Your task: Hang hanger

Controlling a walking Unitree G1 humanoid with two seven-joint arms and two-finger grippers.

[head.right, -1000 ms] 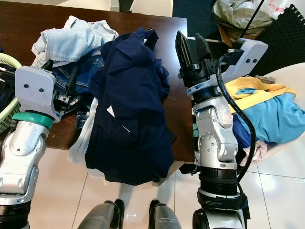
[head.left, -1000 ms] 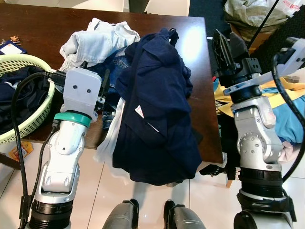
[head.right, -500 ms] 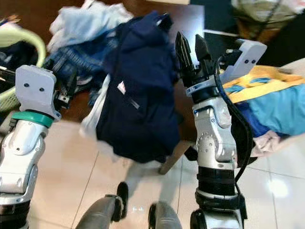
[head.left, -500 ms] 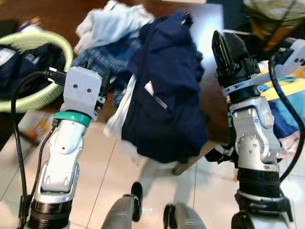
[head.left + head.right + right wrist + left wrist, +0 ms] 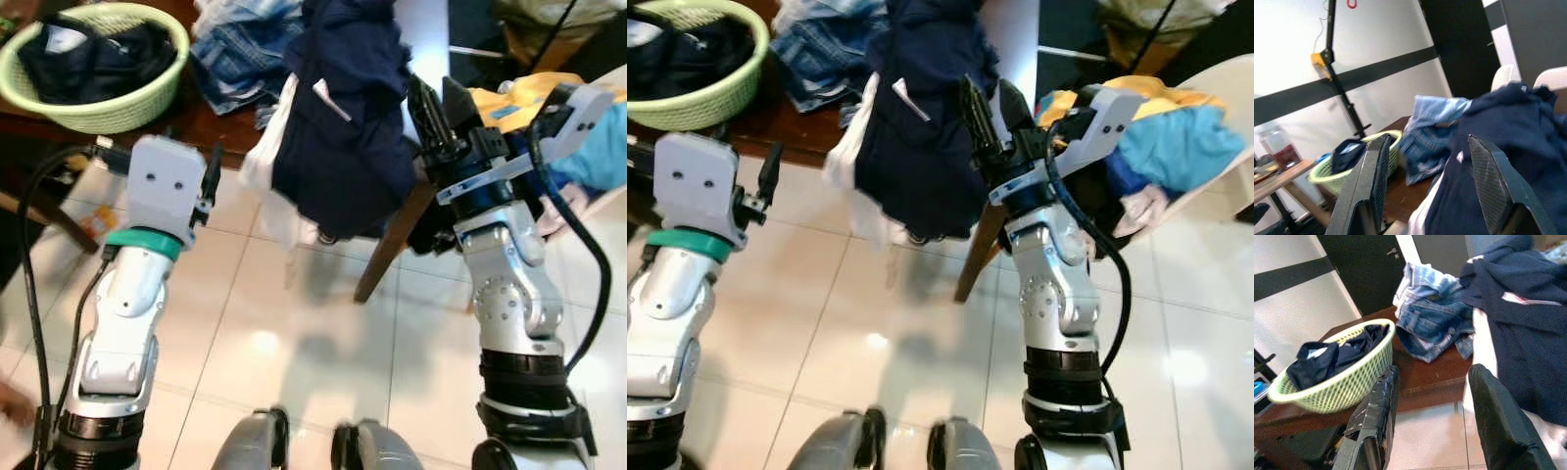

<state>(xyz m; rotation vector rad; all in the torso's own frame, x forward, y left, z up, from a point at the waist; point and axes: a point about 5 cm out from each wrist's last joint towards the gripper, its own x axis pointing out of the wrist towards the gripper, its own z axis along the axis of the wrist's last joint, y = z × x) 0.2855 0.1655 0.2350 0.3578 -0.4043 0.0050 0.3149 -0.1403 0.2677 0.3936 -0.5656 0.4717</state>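
Two claws, left point(image 5: 213, 176) and right point(image 5: 438, 103), spread, empty; one basket point(image 5: 108, 108).

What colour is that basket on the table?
Pale lime green basket, with dark clothes inside; clearest in the left wrist view.

We see a basket point(image 5: 108, 108) on the table point(image 5: 1440, 377), left of jeans point(image 5: 240, 49); a jacket point(image 5: 348, 137) overhangs its edge.
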